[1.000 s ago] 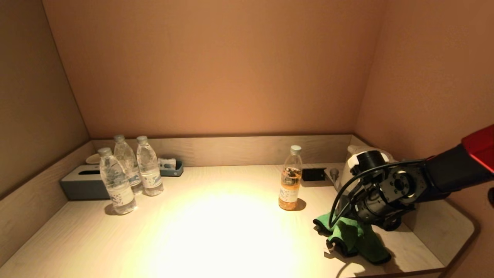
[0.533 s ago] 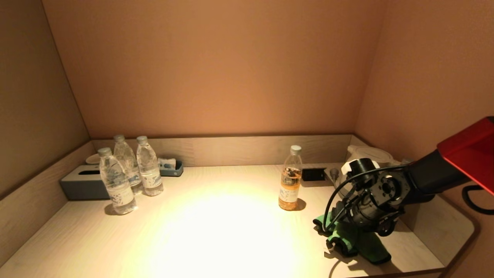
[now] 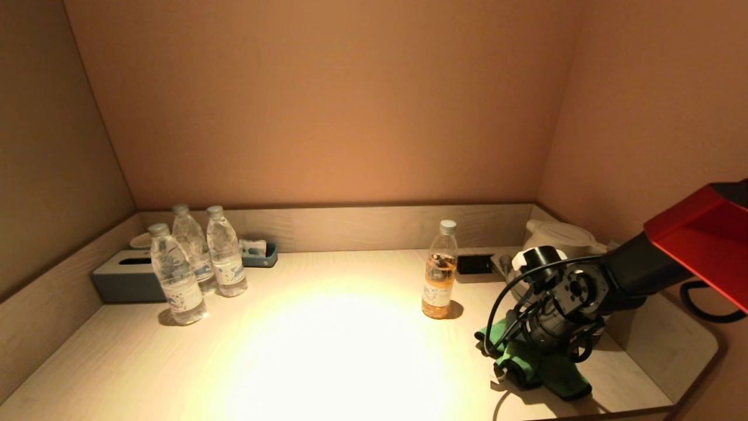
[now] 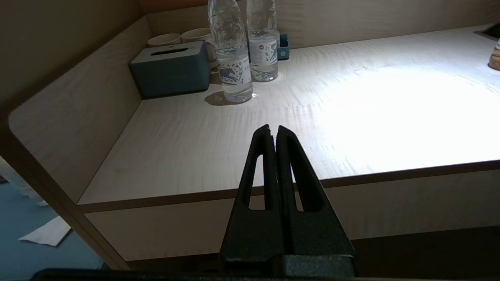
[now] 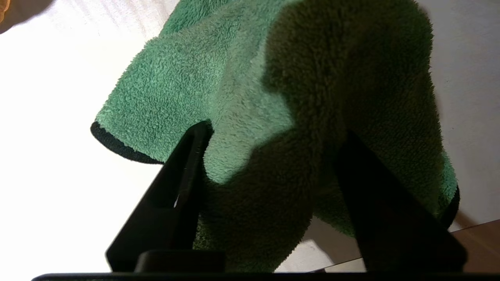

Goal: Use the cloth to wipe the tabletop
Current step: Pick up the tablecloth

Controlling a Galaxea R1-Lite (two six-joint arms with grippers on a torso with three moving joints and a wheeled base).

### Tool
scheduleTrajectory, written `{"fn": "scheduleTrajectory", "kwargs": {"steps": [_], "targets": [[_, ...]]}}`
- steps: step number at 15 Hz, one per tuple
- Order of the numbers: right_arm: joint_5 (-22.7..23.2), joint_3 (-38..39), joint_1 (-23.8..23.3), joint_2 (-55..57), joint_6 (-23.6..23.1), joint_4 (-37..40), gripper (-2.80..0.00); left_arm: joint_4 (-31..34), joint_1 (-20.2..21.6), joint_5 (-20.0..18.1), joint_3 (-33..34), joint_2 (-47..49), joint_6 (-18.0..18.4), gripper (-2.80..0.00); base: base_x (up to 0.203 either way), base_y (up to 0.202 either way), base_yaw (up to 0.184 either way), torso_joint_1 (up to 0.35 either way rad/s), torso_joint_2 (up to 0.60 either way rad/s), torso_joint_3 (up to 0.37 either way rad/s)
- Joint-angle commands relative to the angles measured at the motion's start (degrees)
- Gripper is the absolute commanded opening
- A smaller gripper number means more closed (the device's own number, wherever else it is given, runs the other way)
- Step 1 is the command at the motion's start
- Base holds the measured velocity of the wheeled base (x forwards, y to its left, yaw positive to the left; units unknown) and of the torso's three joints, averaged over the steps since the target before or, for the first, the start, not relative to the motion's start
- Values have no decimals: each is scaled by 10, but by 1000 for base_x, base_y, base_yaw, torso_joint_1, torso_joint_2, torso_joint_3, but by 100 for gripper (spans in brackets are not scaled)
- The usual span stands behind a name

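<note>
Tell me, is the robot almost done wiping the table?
Not nearly. The right hand has reached the green cloth at the table's right front, its fingers wide apart around a bunched fold, not pinching yet. The whole tabletop is left to wipe. The left hand waits, shut, off the front edge.

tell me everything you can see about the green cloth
The green cloth is a fluffy, terry-like towel with a dark trimmed edge, visible at one corner in the right wrist view. It lies crumpled and bunched on the pale wooden tabletop, near the front right corner, a little in front and to the right of the orange-tinted bottle, apart from it. The right gripper is down on it, its black fingers spread to either side of a raised fold.
</note>
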Motion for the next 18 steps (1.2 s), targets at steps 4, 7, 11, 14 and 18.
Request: {"fn": "scheduleTrajectory", "kwargs": {"steps": [4, 7, 11, 14, 18], "targets": [[1, -2, 0, 10, 3, 0, -280, 0, 0, 0, 1, 0, 0, -280, 0, 0, 0, 0, 0, 0], [3, -1, 0, 10, 4, 0, -280, 0, 0, 0, 0, 0, 0, -280, 0, 0, 0, 0, 0, 0], [3, 4, 2, -37, 22, 3, -280, 0, 0, 0, 0, 0, 0, -280, 0, 0, 0, 0, 0, 0], [5, 9, 13, -104, 24, 3, -280, 0, 0, 0, 0, 0, 0, -280, 0, 0, 0, 0, 0, 0], [24, 1, 98, -218, 17, 15, -280, 0, 0, 0, 0, 0, 0, -280, 0, 0, 0, 0, 0, 0]]}}
